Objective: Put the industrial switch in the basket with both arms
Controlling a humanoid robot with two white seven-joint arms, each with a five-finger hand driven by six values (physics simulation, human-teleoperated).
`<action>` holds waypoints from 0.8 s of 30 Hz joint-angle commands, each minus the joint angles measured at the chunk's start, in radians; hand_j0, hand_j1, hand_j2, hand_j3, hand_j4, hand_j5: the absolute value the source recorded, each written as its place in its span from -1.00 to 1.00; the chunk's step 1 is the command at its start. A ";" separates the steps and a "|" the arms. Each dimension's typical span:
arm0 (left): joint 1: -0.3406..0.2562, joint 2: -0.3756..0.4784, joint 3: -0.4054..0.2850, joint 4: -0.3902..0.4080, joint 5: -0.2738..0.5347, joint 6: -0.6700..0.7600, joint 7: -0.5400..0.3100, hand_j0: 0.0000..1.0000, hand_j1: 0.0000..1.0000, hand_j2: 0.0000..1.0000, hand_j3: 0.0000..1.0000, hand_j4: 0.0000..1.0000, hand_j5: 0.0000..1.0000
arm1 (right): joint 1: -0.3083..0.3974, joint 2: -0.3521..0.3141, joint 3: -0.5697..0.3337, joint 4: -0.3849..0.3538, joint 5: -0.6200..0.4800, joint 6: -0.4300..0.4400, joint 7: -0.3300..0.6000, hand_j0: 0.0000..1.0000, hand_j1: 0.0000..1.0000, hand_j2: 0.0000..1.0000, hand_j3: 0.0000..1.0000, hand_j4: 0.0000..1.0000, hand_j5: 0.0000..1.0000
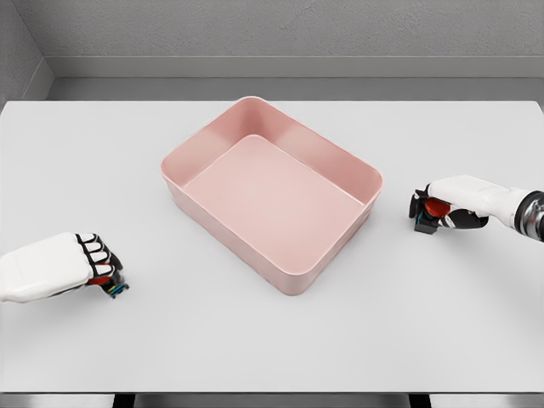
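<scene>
basket point(204, 153) mid-table — left hand point(100, 263) | right hand point(435, 209) gripping switches point(435, 207)

The left arm enters low at the picture's left edge, its white forearm lying almost level just above the tabletop. The left hand point(95, 262) points toward the middle of the picture, back of the hand up, fingers curled down around a small dark object with red and blue parts. The right arm comes in from the right edge at mid height, a dark wrist joint showing before the white hand shell. The right hand point(442, 206) reaches leftward, its fingers bent down and closed over a small dark block with a red cap
</scene>
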 commanded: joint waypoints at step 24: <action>-0.321 -0.155 0.003 0.012 0.076 0.000 0.012 -0.44 -0.44 -0.44 -0.44 -0.44 -0.44 | -0.066 -0.014 -0.070 -0.004 -0.005 -0.059 0.004 -0.15 -0.15 -0.15 -0.15 -0.15 -0.15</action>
